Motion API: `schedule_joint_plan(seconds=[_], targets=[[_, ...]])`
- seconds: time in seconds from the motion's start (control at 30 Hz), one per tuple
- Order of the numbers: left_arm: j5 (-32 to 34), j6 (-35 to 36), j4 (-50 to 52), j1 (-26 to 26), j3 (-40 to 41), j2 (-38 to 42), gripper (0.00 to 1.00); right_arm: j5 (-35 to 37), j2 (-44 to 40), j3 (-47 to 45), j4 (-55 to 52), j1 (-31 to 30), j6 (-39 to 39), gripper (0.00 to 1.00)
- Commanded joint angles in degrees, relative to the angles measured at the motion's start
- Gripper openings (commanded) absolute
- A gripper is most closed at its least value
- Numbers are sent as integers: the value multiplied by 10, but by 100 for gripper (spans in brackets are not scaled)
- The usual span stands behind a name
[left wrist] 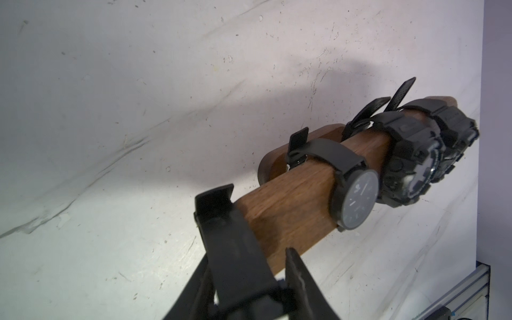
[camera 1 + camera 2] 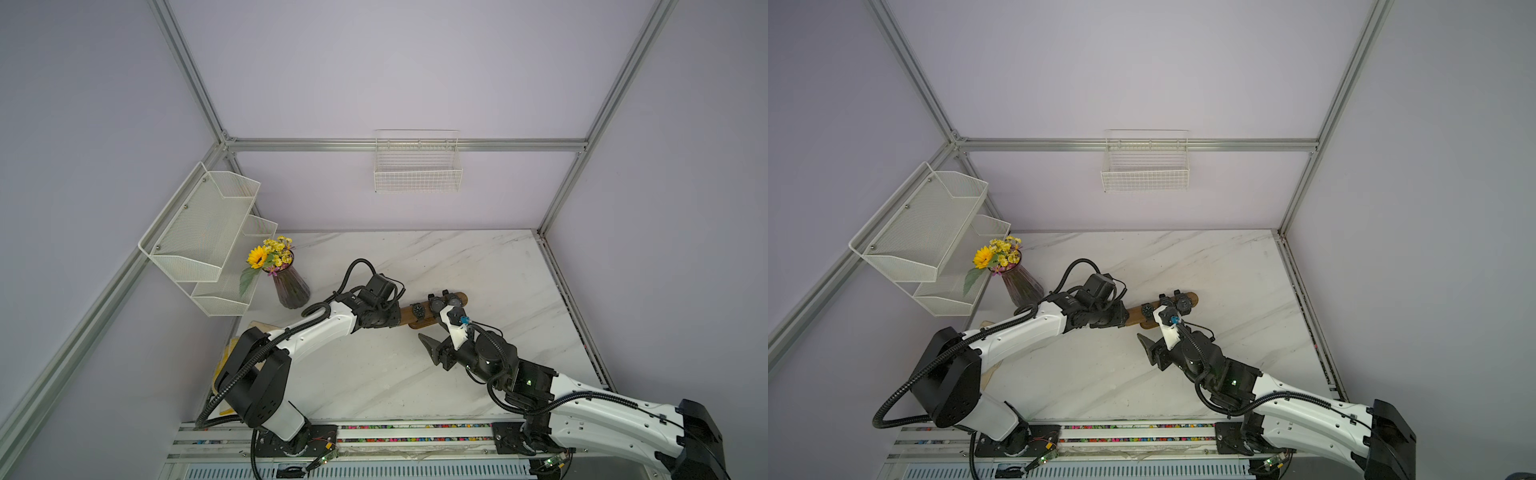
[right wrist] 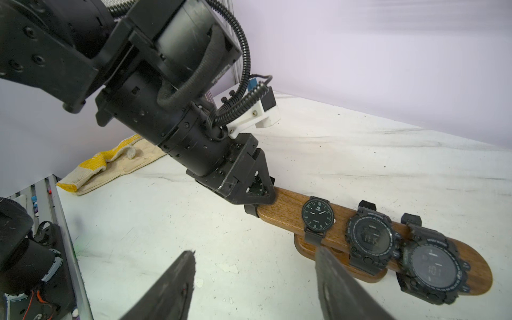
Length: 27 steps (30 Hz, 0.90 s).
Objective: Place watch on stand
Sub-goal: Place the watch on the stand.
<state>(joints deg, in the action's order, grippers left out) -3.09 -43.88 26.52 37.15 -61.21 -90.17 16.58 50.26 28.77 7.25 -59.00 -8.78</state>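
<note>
Lavender walls on an aluminium frame close in a white marbled tabletop (image 2: 415,374), most of it bare. The stand (image 2: 406,315) lies near its middle, a brown wooden bar on a smaller oval base (image 3: 307,250), and both arms reach toward it.

The left pincer (image 3: 257,191) sits at the stand's free end. Its jaws are drawn partway together on what looks like a fourth watch (image 3: 258,184): a dial shows between them and a black strap wraps under the stand's tip. The right pincer (image 3: 257,277) hangs on the robot's side of the stand, jaws apart and empty.

Three more ride the stand beyond the left pincer: an analogue watch (image 3: 317,214), a digital watch (image 3: 370,235) and a second digital watch (image 3: 433,267) at the far tip.

The step in hand appears to be threading the strap loop over the stand's rounded end. The next move calls for a straight slide along the stand, stopping short of the analogue watch. A stretch of bare wood lies between them. A sideways push could skid the small base.

Open tabletop lies on both long sides of the stand. A vase (image 2: 291,286) and a glove (image 3: 110,166) sit off the stand's free end, past the left arm.
</note>
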Motion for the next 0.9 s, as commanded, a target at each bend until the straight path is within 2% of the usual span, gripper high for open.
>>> schedule_joint_plan(seconds=[0.0, 0.33, 0.4, 0.5, 0.6, 0.8, 0.87], targets=[[-21, -2, -18, -2, -33, -7, 36, -6, 1, 1, 9, -1, -4, 71], [-57, 5, -19, -1, -47, -14, 37, 2, 9, -6, 16, -1, -6, 71], [-59, 5, -19, -1, -48, -11, 37, 32, 18, -6, 13, 0, -15, 71], [-55, 6, -17, -1, -46, -10, 37, 122, 43, -3, -1, 7, -53, 76], [-59, 6, -14, -1, -48, -14, 37, 94, 57, 15, -41, 83, -109, 76], [-55, 6, -10, 0, -45, -9, 39, -44, 79, 40, -51, 280, -158, 84], [-52, 6, -9, 0, -45, -9, 39, -121, 117, 61, -51, 361, -174, 85]])
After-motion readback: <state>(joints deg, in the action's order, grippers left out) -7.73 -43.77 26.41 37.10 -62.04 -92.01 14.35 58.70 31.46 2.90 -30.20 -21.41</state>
